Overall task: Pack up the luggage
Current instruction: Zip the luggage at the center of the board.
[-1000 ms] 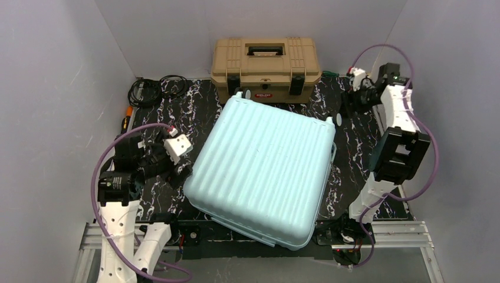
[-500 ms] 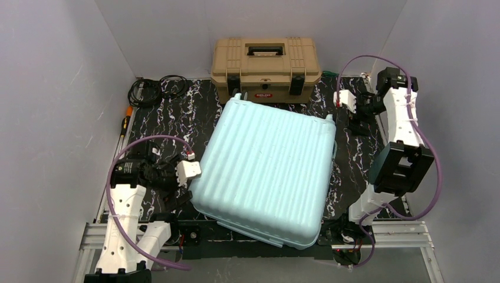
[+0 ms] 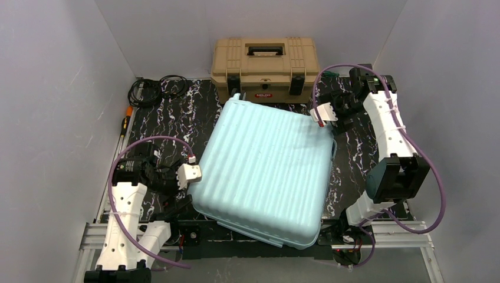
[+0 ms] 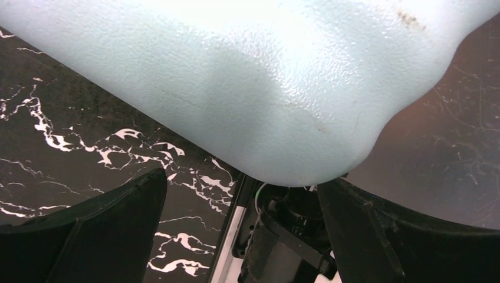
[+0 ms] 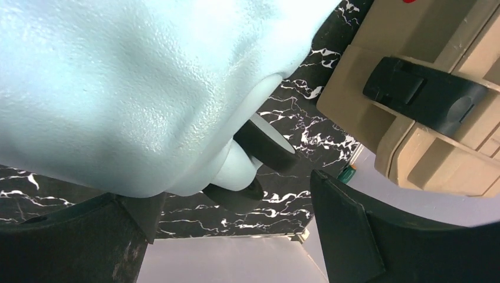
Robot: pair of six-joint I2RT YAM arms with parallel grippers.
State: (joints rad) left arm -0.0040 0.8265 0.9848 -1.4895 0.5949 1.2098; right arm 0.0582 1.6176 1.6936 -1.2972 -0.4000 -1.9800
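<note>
Your left tool [image 4: 240,180], jaws wide apart and gripping nothing, sits just beside the near-left corner of the luggage [image 3: 265,165]. Your right tool [image 5: 231,191], also spread and empty, faces the far-right corner by a wheel [image 5: 268,150]. The luggage lies closed in the middle of the table [image 3: 171,112], one diagonal running between the tools. A second ago the right tool stood a little farther off.

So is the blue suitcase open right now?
No, the suitcase lies closed with its ribbed shell facing up, and none of its inside shows.
</note>
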